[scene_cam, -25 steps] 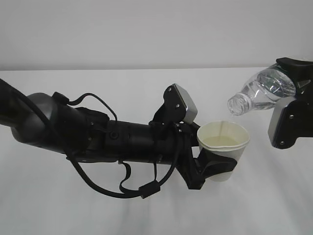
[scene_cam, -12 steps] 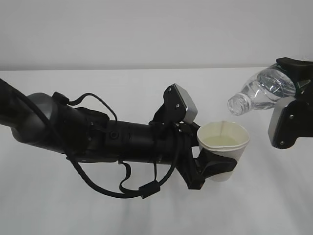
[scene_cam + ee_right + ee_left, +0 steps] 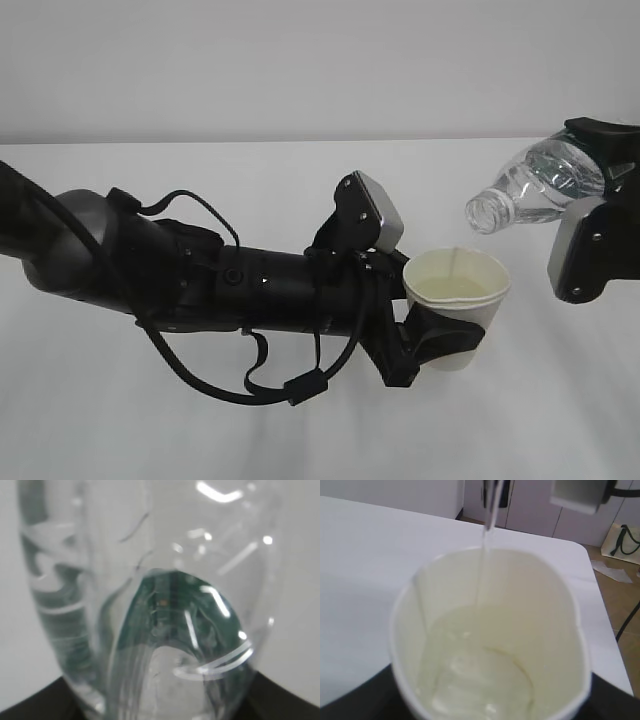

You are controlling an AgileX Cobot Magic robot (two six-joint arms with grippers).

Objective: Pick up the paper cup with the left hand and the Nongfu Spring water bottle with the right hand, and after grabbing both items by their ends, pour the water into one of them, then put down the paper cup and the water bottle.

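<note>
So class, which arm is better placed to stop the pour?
The right: its fingers hold the tilted bottle above the cup, so levelling it ends the stream; the left only holds the cup.

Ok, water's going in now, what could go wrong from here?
Three things to watch:
1. The stream falls from the bottle's mouth, which sits up and right of the paper cup; a small tilt change might send it past the rim.
2. The cup's rim looks squeezed oval in the left wrist view, so the left tool could buckle the wall as it fills.
3. The right tool holds the bottle by its far end; it may swing.
</note>
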